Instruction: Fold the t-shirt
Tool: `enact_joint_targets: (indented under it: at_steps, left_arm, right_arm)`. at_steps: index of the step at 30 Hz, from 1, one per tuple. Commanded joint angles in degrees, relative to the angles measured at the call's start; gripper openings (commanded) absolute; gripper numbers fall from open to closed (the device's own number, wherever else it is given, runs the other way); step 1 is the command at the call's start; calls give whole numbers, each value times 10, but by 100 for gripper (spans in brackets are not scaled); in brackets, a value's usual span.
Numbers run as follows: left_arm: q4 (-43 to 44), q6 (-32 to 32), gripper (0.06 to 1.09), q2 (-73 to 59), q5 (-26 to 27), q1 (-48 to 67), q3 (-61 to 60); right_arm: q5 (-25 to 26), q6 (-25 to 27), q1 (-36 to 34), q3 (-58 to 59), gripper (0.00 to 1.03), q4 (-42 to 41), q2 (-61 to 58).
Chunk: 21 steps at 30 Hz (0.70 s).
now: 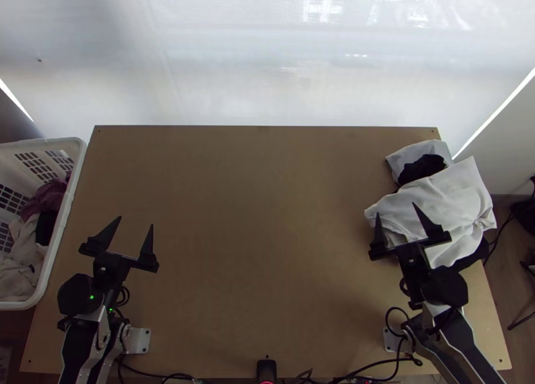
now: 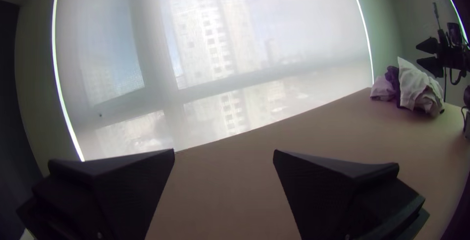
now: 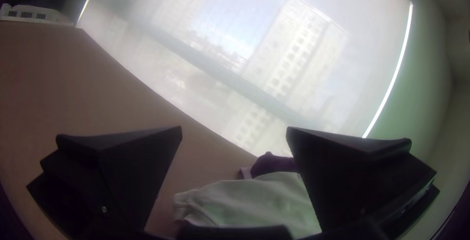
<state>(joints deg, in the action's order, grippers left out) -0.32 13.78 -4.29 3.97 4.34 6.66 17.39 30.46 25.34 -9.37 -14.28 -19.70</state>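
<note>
– How do our fingers stand?

– On our left gripper (image 1: 136, 221) they're spread wide, with nothing held between them. Our right gripper (image 1: 396, 209) is spread wide too, and it has hold of nothing.

– What's closest to them?

– From the top view, we see our right one over the near part of a loosely bunched pale cloth (image 1: 448, 197). Our left one is well apart from it, over the other side of the table (image 1: 267, 250).

– So where's our t-shirt?

– We can't tell for certain which piece it is. The pale cloth lies rumpled along the table's right side, beside a dark piece (image 1: 421, 168).

– And farther out?

– A white basket (image 1: 76, 170) at the left edge, with purple cloth (image 1: 50, 198) inside.
</note>
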Motion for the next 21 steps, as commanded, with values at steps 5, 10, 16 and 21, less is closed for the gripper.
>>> enact_joint_targets:
  at_steps: [5, 10, 16, 21]
  left_arm:
    - [-125, 66, 104, 44, 26, -21, -23]
    - [-149, 85, 104, 44, 79, -28, -23]
    - [-151, 98, 104, 43, 82, -43, -23]
    - [-153, 107, 104, 42, 90, -43, -23]
  right_arm:
    - [-10, -41, 1, 38, 99, 54, 35]
    - [-89, -67, -22, 39, 99, 138, 60]
    - [-159, -40, -19, 39, 99, 230, 85]
    - [-186, -16, -21, 39, 99, 302, 201]
